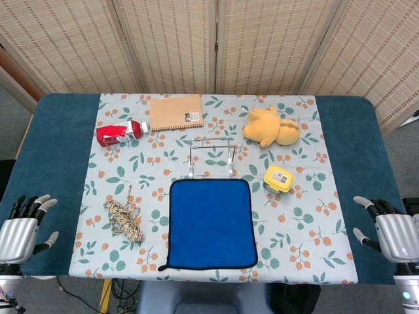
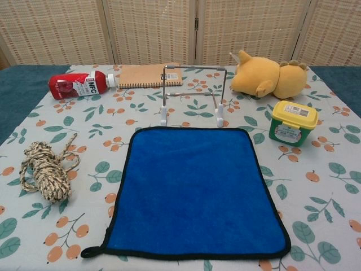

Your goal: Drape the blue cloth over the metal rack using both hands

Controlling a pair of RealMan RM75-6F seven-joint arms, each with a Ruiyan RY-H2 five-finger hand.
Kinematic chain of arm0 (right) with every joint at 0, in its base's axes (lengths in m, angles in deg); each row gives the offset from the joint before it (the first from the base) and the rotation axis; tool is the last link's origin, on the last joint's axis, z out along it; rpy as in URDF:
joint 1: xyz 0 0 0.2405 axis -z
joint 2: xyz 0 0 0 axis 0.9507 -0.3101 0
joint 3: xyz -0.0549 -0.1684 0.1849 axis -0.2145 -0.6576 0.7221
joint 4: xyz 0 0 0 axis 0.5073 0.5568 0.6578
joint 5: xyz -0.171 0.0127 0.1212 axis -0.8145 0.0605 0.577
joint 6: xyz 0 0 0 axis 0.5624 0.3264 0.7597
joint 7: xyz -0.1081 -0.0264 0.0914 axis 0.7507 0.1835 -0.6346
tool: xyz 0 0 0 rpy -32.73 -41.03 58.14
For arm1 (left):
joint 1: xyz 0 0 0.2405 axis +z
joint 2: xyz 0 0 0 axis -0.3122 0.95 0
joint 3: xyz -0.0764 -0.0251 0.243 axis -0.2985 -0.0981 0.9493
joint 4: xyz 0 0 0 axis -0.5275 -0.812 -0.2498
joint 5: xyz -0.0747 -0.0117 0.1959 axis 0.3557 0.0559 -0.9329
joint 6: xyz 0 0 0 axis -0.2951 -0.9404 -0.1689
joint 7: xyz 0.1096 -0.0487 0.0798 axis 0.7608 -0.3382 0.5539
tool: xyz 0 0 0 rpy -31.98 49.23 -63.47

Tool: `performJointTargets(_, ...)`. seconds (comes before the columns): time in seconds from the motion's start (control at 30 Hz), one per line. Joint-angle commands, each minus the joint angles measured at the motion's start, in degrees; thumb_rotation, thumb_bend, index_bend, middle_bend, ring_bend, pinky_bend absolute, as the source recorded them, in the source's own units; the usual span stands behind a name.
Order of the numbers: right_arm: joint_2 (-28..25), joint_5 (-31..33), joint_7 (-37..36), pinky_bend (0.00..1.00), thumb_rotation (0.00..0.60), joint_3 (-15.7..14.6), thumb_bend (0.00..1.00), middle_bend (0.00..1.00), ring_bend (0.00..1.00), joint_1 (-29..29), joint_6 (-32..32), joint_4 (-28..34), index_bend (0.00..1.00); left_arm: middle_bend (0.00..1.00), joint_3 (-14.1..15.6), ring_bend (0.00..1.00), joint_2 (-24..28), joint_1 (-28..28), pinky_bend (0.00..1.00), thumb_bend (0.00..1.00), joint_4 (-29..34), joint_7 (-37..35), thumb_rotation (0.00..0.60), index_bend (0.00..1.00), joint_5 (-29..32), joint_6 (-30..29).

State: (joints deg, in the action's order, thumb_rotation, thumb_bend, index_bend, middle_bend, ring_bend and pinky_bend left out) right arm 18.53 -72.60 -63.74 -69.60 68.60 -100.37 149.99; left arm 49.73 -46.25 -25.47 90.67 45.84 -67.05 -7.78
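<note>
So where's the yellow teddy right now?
The yellow plush toy lies at the far right of the flowered cloth in the head view, right of the metal rack and just behind the small yellow tub.

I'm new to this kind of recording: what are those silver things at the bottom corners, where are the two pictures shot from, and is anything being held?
They are the robot's left hand and right hand, both open and holding nothing. One picture looks down from its head, the other forward from its chest. On the table lie the blue cloth, flat, with the metal rack standing behind it, a red bottle, a notebook, a plush toy, a yellow tub and a coil of rope.
</note>
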Motion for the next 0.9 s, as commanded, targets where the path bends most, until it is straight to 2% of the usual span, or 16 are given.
performJointTargets(0.03,0.0,-0.1,0.0,0.49,0.600,0.1,0.19,0.35,0.27,-0.1,0.0,-0.1,0.25,0.17,0.1,0.12,-0.1,-0.1,0.05,0.24,-0.2,-0.2,0.600,0.20,-0.3,0.1)
performJointTargets(0.37,0.1,-0.8,-0.3,0.49,0.600,0.2,0.19,0.35,0.27,-0.3,-0.2,-0.2,0.25,0.17,0.2,0.12,-0.2,-0.9,0.05,0.24,-1.6,-2.0,0.600,0.21,-2.6,-0.1)
performJointTargets(0.63,0.0,-1.8,-0.9,0.49,0.600,0.4,0.19,0.36,0.27,-0.8,-0.4,0.0,0.25,0.17,0.6,0.15,-0.5,-2.2,0.05,0.24,-3.7,-5.4,0.600,0.24,-7.0,-0.7)
performJointTargets(0.9,0.3,-4.5,-1.6,0.49,0.600,-0.5,0.19,0.40,0.31,-1.4,-0.3,0.4,0.25,0.27,1.8,0.28,-0.9,-5.2,0.23,0.24,-6.1,-9.2,0.600,0.30,-12.9,0.5)
